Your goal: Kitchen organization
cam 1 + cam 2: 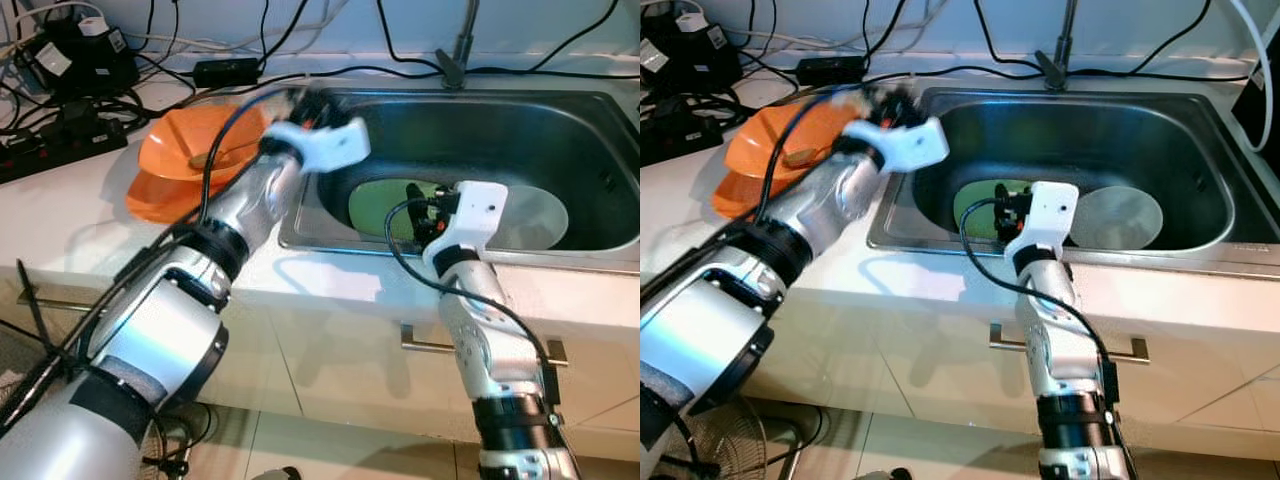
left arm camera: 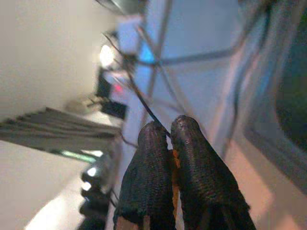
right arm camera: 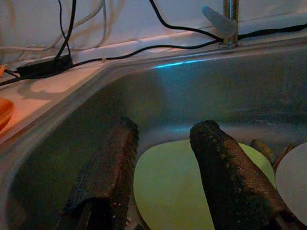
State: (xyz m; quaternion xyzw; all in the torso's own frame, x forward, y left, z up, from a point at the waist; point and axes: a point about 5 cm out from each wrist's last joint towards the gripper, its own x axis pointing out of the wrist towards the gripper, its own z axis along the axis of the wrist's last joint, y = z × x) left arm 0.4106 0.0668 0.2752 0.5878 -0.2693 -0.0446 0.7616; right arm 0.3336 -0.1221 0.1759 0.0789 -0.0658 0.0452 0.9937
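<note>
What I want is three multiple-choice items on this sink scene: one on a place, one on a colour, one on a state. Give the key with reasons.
1. Where does the green plate lie?
A. On the counter
B. On the floor
C. In the sink

2. What colour is the dish on the counter beside the sink?
A. Blue
B. Orange
C. Black

3. How is the right end effector?
A. Open, over the green plate
B. Shut on the faucet
C. Shut on a cable

Key: C, the plate lies on the basin floor; B, the orange dish sits left of the basin; A, its fingers stand apart with the plate beyond them.
</note>
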